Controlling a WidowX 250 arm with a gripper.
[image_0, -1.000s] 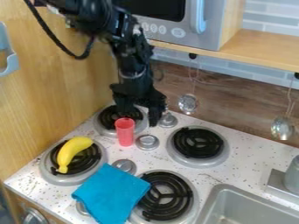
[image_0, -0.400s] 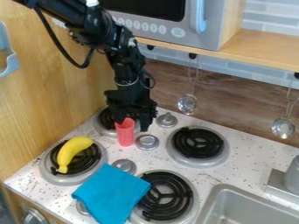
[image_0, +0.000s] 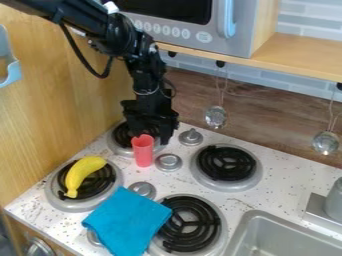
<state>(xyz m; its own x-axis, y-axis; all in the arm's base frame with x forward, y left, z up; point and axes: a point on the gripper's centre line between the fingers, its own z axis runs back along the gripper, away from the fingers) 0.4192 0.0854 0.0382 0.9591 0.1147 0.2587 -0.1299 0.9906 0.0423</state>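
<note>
Whether the jaws of the black two-finger gripper (image_0: 151, 138) are parted or clenched, I cannot tell. They point down just above and behind the upright red plastic cup (image_0: 143, 151), near the rear-left black coil burner (image_0: 122, 135). Above, the black robot arm (image_0: 137, 62) slants in from upper left, then bends steeply downward. Compared with the earliest frame, the gripper has shifted left; the cup stays put.

Black jaws near red cup (image_0: 143, 151), banana (image_0: 80, 174) (yellow) on burner (image_0: 103, 183), blue cloth (image_0: 127, 220)
</note>
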